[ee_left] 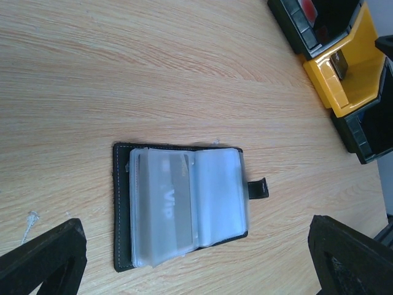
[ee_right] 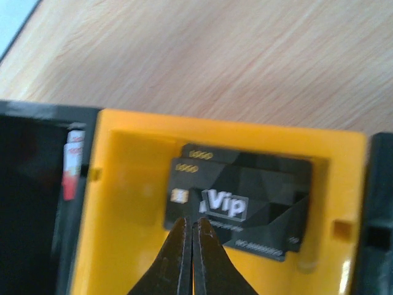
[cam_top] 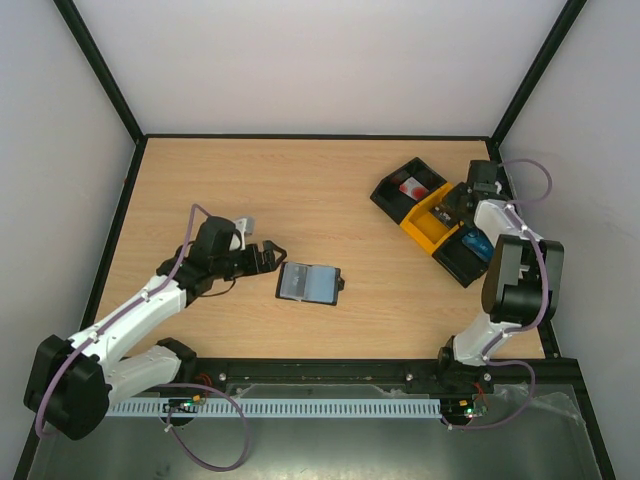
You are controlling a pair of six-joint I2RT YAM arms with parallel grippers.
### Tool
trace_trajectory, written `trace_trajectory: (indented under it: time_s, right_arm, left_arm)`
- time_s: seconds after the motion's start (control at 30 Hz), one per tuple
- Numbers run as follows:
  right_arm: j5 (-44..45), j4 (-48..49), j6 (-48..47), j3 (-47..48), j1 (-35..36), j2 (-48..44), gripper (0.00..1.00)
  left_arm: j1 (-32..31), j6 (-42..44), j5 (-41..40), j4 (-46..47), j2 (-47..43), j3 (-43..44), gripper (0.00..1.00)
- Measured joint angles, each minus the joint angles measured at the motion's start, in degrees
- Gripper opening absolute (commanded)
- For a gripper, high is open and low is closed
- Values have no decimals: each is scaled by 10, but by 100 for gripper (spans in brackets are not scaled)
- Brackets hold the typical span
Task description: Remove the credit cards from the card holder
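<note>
Flat black folding card holder (cam_top: 308, 283) lies open mid-table, one grey Vip card (ee_left: 167, 206) yet unpulled; left gripper (cam_top: 262, 240) gapes at its nine o'clock; right gripper (ee_right: 192, 243) pinched empty over black Vip cards (ee_right: 245, 206) in yellow plastic bin (ee_right: 123, 258), two o'clock

Light wood-grain surface (cam_top: 300, 180). Black card holder (cam_top: 308, 283) lies open and flat near centre. Right side: far black bin (cam_top: 384, 196), yellow bin (cam_top: 420, 232), near black bin (cam_top: 455, 262), touching in a row.

Bright, even light; soft close-up blur
</note>
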Motion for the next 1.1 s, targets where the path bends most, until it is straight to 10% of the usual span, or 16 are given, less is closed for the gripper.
trace_trajectory:
  time_s: [0.43, 0.8, 1.1]
  right_arm:
    - [-74, 6, 15, -70, 94, -153, 18]
    - [-112, 52, 64, -210, 240, -275, 26]
    - [-124, 123, 109, -328, 348, -314, 26]
  left_arm:
    - [0, -9, 39, 37, 27, -31, 93]
    - [0, -27, 61, 99, 125, -47, 55]
    - [0, -61, 113, 190, 195, -75, 47]
